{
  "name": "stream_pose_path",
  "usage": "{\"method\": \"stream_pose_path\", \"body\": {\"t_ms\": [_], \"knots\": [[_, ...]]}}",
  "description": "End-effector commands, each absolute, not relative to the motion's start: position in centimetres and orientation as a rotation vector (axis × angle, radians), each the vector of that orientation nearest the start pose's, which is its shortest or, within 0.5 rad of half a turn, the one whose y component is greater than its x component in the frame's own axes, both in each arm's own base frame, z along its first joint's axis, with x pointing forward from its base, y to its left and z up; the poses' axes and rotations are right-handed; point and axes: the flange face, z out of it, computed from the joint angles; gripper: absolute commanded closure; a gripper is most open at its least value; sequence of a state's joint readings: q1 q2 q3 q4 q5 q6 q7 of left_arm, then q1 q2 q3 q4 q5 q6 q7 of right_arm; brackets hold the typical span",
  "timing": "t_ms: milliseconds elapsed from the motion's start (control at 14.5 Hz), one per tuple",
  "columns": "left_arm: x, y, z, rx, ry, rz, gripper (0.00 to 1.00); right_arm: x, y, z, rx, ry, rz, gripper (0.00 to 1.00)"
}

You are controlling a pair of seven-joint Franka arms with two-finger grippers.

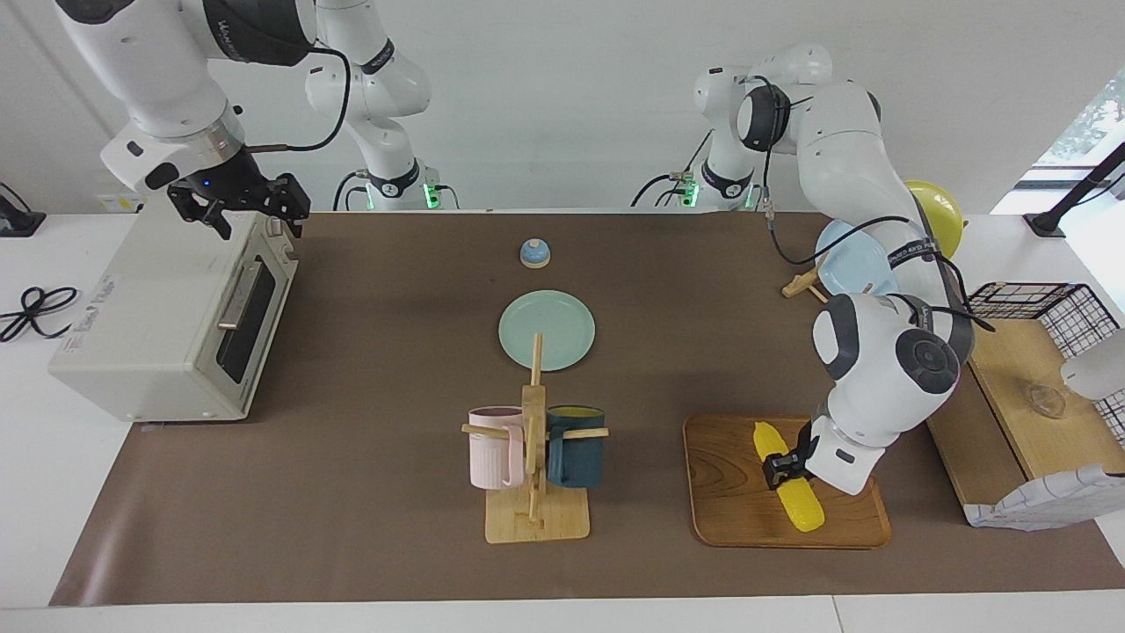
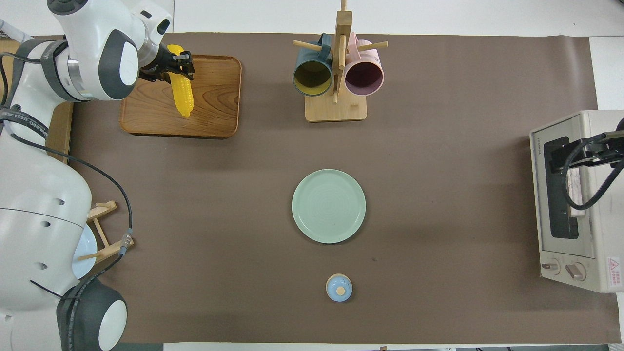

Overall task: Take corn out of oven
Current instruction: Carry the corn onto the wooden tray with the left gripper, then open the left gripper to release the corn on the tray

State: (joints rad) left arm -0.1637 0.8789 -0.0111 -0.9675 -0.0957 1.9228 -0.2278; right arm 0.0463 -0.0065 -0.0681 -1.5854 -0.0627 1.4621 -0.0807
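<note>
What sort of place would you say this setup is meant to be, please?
Most likely a robot lab dressed as a mock kitchen: a toaster oven sits on a brown mat, with a mug rack and a green plate, and two robot arms at the table's edge.

White worktop (image 1: 26, 492) with brown mat (image 1: 369, 492) over most of it. On the mat: off-white oven (image 1: 158, 325) at the right arm's end, door shut; wooden tray (image 1: 729, 492) toward the left arm's end; mug rack (image 1: 536, 519) on wooden base beside the tray; green plate (image 1: 562, 325) mid-mat, nearer the robots than the rack; small blue bell (image 1: 534, 253) nearer still. Off the mat, by the oven: black cable (image 1: 35, 308).
</note>
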Motion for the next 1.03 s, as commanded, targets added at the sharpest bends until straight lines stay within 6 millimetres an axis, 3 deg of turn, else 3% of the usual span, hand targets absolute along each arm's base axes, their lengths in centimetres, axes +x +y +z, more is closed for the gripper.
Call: {"method": "stream_pose_path", "body": {"t_ms": [0,207,275,344,688,964], "knots": [[78.0,-14.0,34.5,-3.251,-0.102,-0.15,1.0,54.0,-1.7,61.8,-3.177,-0.065,0.201,0.0],[78.0,-14.6,34.1,-3.235,-0.05,-0.185,1.0,53.2,-1.5,61.9,-3.171,-0.066,0.254,0.0],[77.9,-14.8,34.2,-3.22,-0.027,-0.186,0.62,53.2,-1.6,62.0,-3.171,-0.066,0.249,0.0],[77.8,-14.7,33.9,-3.216,-0.022,-0.175,0.01,53.3,-1.7,62.1,-3.173,-0.064,0.235,0.0],[77.5,-14.4,34.6,-3.227,-0.029,-0.158,0.0,53.6,-2.3,62.0,-3.176,-0.047,0.231,0.0],[75.5,-14.1,39.3,-3.23,-0.051,-0.146,0.0,53.5,-2.4,62.2,-3.172,-0.045,0.223,0.0]]}}
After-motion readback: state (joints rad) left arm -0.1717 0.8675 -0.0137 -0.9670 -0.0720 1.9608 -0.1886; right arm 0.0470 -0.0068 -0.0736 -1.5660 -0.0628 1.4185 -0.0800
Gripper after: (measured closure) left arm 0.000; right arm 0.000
